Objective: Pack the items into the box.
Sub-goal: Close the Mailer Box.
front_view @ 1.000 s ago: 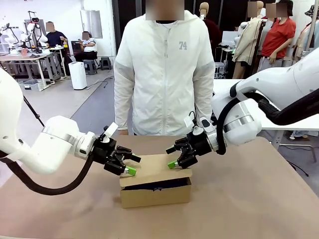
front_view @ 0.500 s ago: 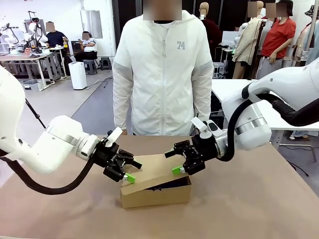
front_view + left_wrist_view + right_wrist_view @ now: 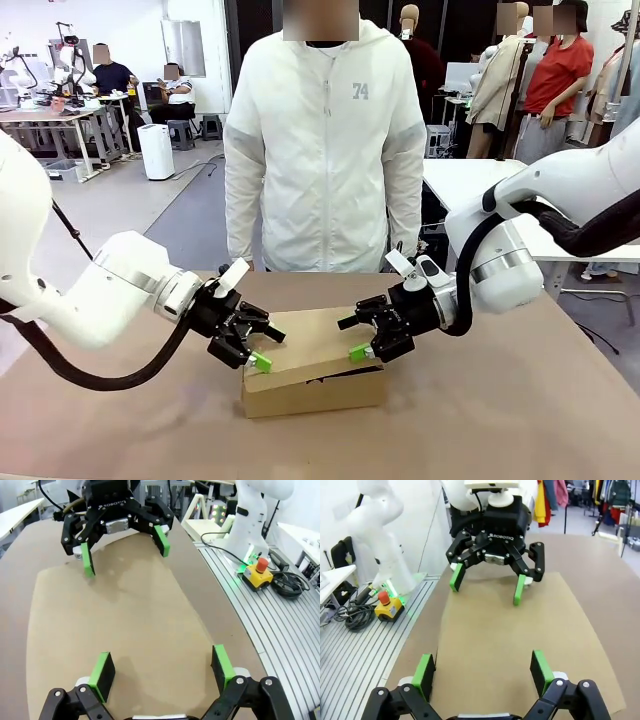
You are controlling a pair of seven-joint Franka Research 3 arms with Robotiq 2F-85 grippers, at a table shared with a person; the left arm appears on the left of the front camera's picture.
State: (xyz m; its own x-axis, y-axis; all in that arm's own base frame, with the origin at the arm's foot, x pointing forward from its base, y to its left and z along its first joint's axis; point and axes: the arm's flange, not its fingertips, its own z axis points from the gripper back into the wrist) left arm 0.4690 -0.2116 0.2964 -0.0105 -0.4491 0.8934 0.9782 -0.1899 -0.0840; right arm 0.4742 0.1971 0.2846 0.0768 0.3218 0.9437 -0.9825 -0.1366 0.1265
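The box [image 3: 312, 378] sits low in the middle of the front view, its flap [image 3: 318, 345] lying tilted over the opening, with a dark slit showing under the flap's right front edge. Something dark lies inside; which item it is cannot be told through the slit.

The left gripper [image 3: 258, 346] comes in from the picture's left, jaws spread apart, gripping nothing, its lower green pad at the flap's left end. The right gripper [image 3: 362, 338] comes from the right, also spread and empty, its lower pad at the flap's right front corner. In the left wrist view the gripper's own pads [image 3: 102, 674] hang over the bare flap [image 3: 115, 625], with the other gripper [image 3: 123, 544] at the top of the frame. The right wrist view mirrors this: flap [image 3: 520, 645] in the middle, the other gripper [image 3: 486, 584] at the top.

The step looks like pressing the flap shut. To do it well, I judge:
- Both pads should push down together, so the flap does not twist.
- Press near the front edge, away from the hinge, where the gap is.
- Go gently: the corrugated lid may dent, and the box may slide on the table [image 3: 520, 400].
- Keep jaws wide, using 1 flat pad each rather than pinching.
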